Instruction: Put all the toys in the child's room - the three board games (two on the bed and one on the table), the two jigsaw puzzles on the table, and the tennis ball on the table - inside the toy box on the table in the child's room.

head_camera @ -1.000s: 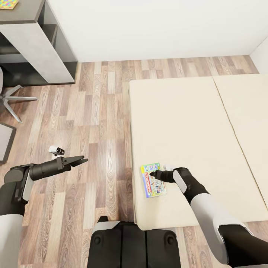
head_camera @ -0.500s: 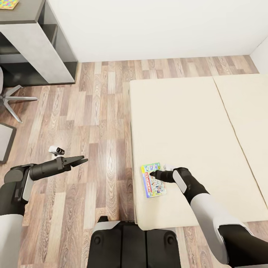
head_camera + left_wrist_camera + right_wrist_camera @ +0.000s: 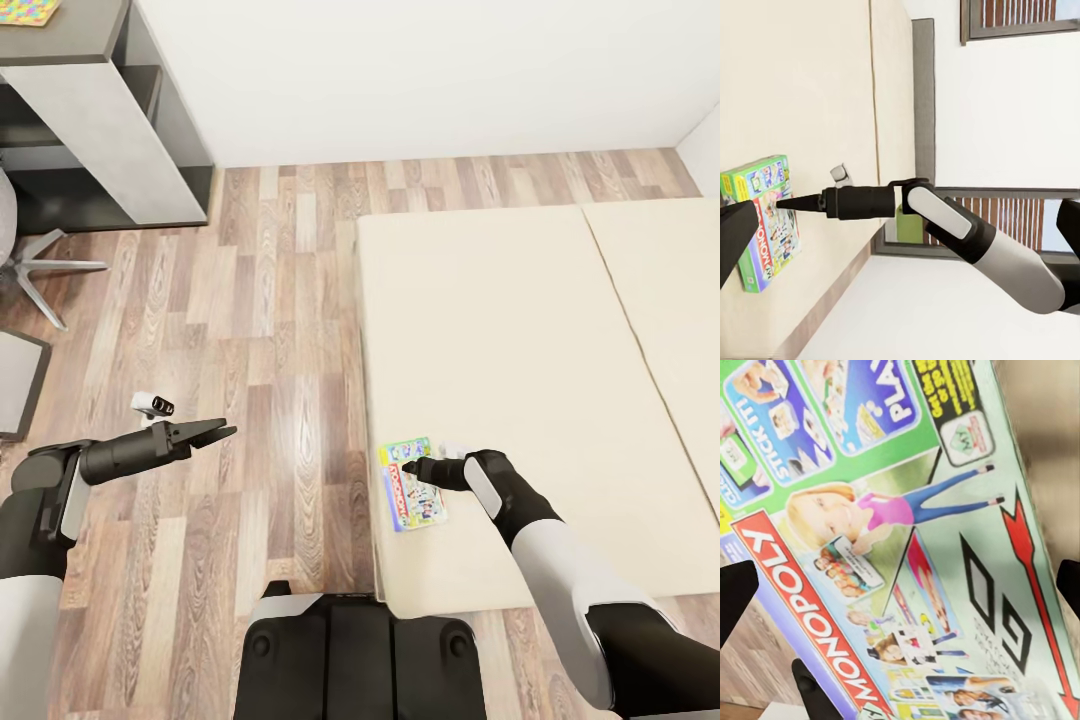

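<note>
A board game (image 3: pixel 412 485), a green-and-white box with a red logo, lies flat on the bed (image 3: pixel 520 330) close to its left edge. My right gripper (image 3: pixel 408 467) rests low over the box, pointing left. In the right wrist view the board game (image 3: pixel 907 532) spreads behind both fingertips (image 3: pixel 735 592), which stand wide apart with nothing between them. The left wrist view shows the right gripper (image 3: pixel 784 202) side-on above the board game (image 3: pixel 761 225). My left gripper (image 3: pixel 225 433) hangs open over the wood floor. A jigsaw puzzle (image 3: pixel 25 12) lies on the table (image 3: pixel 85 35) at the far left.
A swivel chair's legs (image 3: pixel 35 265) and a grey object (image 3: pixel 15 385) sit on the floor at the left. The white wall runs along the back. My own base (image 3: pixel 360 655) is at the bottom, beside the bed's corner. A grey headboard (image 3: pixel 922 97) shows beyond the mattress.
The whole view has shifted, so the bed and table sit slightly further right. The board game stayed under my right gripper and is now closer to the bed's left edge.
</note>
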